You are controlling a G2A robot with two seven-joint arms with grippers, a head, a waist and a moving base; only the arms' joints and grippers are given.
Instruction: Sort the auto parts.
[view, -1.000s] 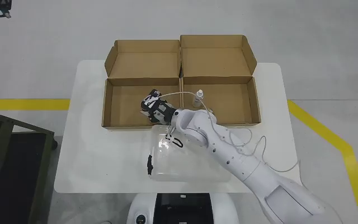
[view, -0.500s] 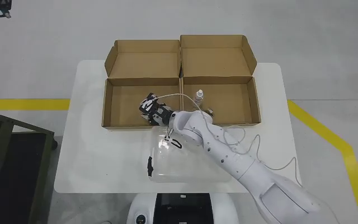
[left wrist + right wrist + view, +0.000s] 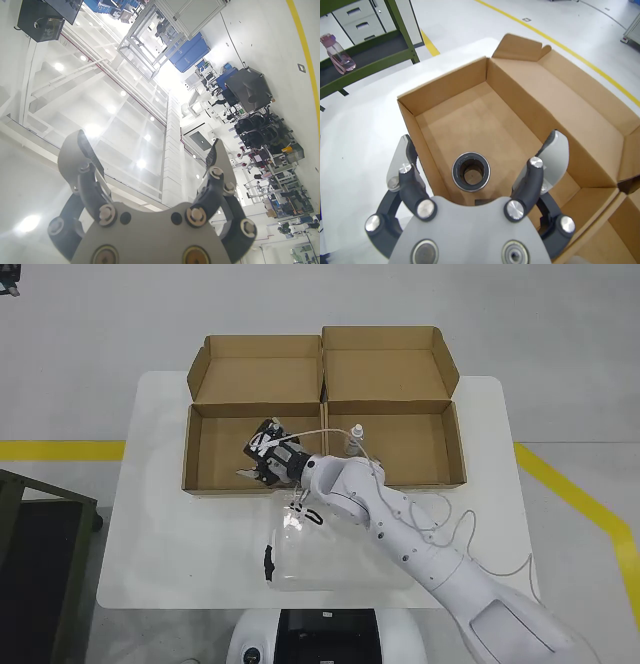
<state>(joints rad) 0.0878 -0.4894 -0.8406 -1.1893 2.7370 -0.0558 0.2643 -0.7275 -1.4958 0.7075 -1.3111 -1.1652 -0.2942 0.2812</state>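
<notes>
Right gripper (image 3: 480, 138) had edged left and opened, fingers apart over the bushing (image 3: 471, 172) in the box (image 3: 450, 90). It looked rigid, heavy and slick, best gripped across its wall. Left gripper (image 3: 149, 137) gaped too.

Industrial lab hall: yellow floor line (image 3: 60, 450), blue machine cabinets (image 3: 190, 53), green metal shelving (image 3: 370, 68)
</notes>
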